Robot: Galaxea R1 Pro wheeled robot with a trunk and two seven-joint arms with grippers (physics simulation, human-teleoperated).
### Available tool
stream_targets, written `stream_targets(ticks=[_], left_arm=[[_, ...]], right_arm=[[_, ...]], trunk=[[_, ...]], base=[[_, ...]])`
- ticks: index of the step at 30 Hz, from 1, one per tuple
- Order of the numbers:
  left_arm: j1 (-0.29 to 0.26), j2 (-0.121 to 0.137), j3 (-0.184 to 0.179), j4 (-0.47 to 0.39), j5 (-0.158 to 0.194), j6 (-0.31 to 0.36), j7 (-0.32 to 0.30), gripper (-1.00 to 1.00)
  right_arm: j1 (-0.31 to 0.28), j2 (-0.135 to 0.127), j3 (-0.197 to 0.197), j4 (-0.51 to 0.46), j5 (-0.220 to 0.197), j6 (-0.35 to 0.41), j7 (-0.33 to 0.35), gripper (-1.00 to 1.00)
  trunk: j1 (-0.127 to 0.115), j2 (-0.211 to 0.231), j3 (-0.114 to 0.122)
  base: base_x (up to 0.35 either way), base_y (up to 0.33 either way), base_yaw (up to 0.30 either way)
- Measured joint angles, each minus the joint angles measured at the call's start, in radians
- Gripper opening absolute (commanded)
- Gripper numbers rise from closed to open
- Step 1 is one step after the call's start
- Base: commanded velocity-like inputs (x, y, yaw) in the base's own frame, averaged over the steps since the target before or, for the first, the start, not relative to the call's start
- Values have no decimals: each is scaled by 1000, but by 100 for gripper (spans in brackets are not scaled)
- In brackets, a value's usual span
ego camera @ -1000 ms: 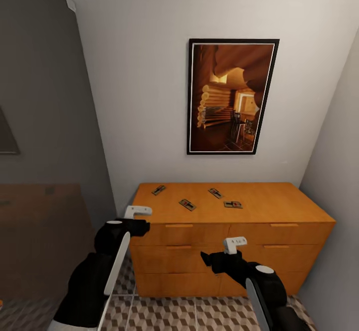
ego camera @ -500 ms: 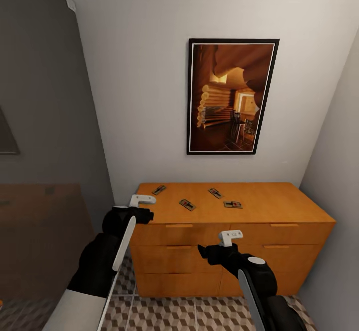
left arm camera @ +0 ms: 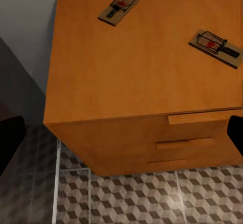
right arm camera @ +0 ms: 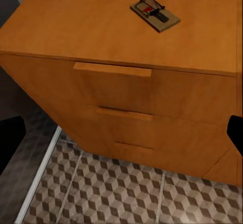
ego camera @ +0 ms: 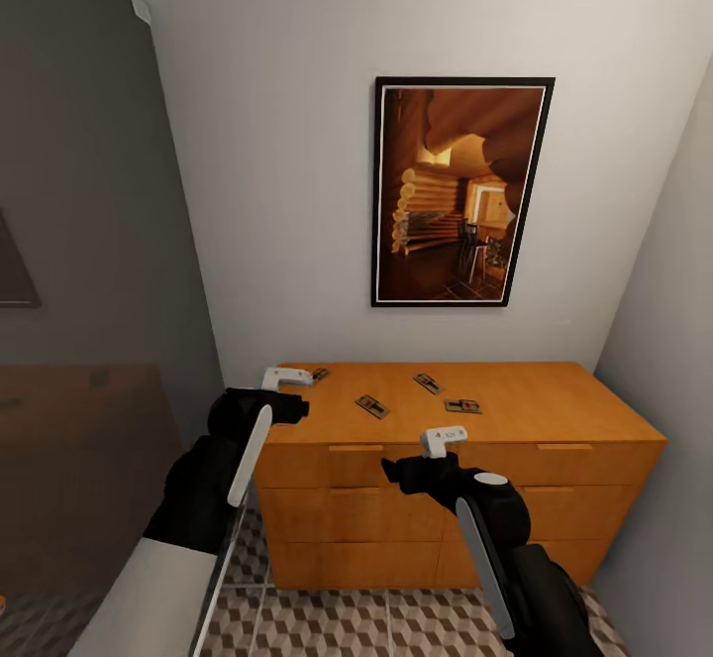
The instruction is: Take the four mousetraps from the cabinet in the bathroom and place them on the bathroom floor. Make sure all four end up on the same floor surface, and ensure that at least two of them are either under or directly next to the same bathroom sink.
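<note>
Raised and reached forward since a second ago: left gripper [ego camera: 287, 377] now level with the cabinet [ego camera: 555, 414] top's near-left corner, right gripper [ego camera: 443, 435] up at the front edge. Jaws spread wide on both, dark tips at the wrist views' edges, holding nothing, touching nothing. Four mousetraps lying flat on the cabinet top: one [ego camera: 318, 375] just beyond the left jaws, one [ego camera: 372, 406] between the two grippers, two [ego camera: 428, 383] [ego camera: 462, 406] just beyond the right jaws. Bathroom floor [ego camera: 396, 627] below, cube-patterned.
</note>
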Motion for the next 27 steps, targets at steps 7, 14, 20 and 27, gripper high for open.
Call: stream_targets(ticks=[7,14,20,27], left_arm=[[-102,1,0,115,9,0,0,100],[-215,3,1,261,15,0,-4,100],[-293,4,6,362,16,0,-10,100],[-393,6,11,516,22,0,-16,100]], right_arm=[[-76,2,3,25,-2,18,-56,100],[-205,4,5,86,-3,121,-87,100],[-291,5,4,123,-2,167,-96,100],[-392,6,3,217,-2,178,-99,100]], trunk=[[0,0,0],[0,0,0],[0,0,0],[0,0,0]], base=[[0,0,0],[0,0,0],[0,0,0],[0,0,0]])
